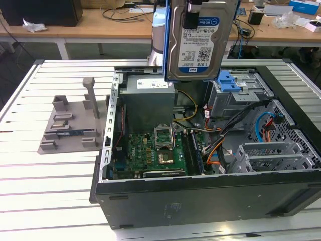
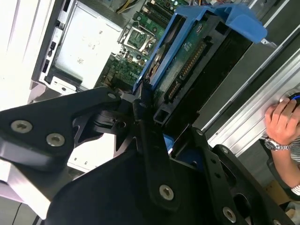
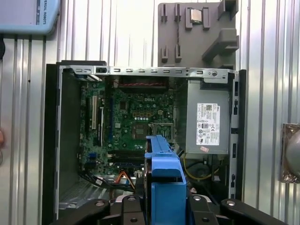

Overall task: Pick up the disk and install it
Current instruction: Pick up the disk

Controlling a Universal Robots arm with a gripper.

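**Disk held aloft over the open computer case, clamped in the gripper.**

In the exterior view the disk hangs upright with its label facing the camera and its blue carrier bracket down both sides. It sits above the grey power supply and just beside the blue latch on the drive cage. The motherboard lies on the case floor, and a grey fixture tray sits on the slatted table at the exterior view's left. In the second wrist view the black fingers pinch the disk's end (circuit-board side showing), and a person's hand, wearing a wristwatch, lies near the table's slats. In the first wrist view the disk appears edge-on between the fingers, over the case's interior.
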